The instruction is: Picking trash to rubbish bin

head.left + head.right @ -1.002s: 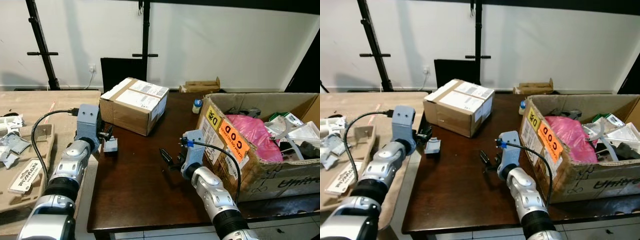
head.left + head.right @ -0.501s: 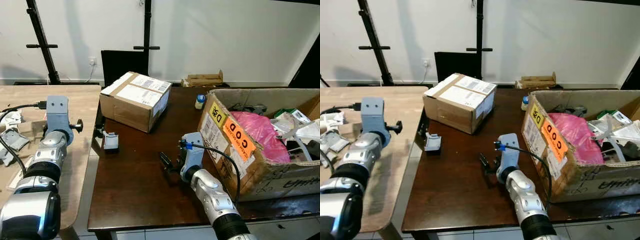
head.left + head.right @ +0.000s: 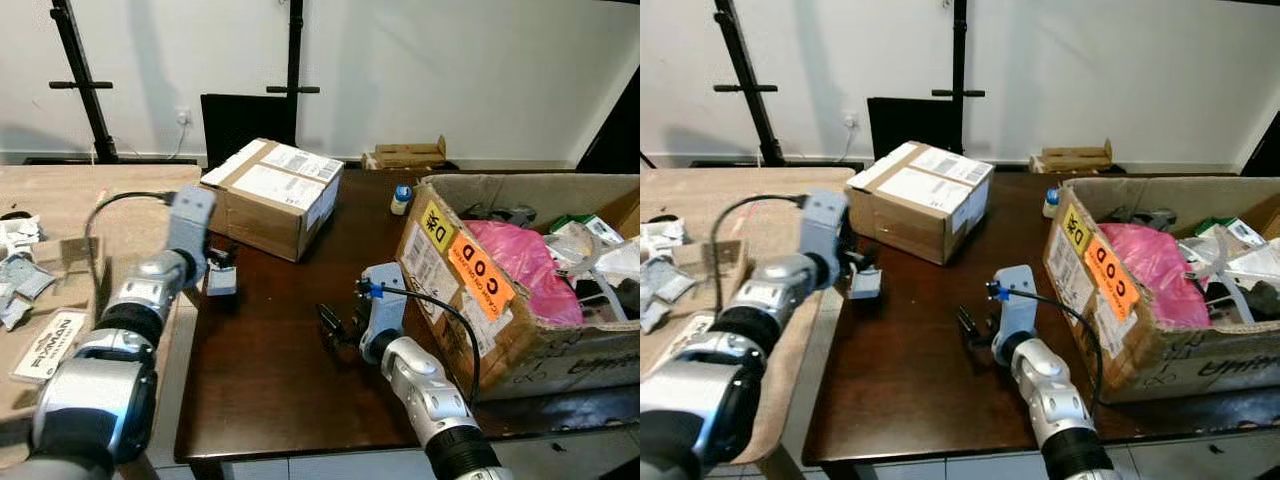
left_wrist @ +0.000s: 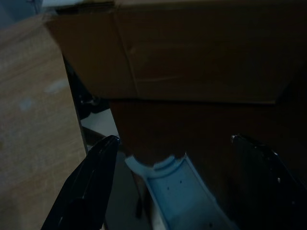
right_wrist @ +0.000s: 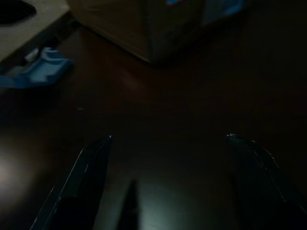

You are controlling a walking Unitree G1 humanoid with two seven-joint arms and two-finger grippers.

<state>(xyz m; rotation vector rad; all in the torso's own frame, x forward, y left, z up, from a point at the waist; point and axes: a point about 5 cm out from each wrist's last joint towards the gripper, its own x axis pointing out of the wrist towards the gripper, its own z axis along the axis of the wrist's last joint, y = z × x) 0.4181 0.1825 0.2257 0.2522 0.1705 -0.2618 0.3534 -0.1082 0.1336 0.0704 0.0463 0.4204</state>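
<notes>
Swinging back in from over the tan side table, the left gripper point(image 4: 168, 158) now hangs spread directly over the small grey-blue plastic scrap point(image 3: 221, 281) at the dark counter's point(image 3: 290, 380) left edge, far nearer than the right gripper point(image 3: 335, 325), also spread.

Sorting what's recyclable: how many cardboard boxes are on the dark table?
2: a sealed box at the table's back left, and a big open box full of trash along its right side.
</notes>
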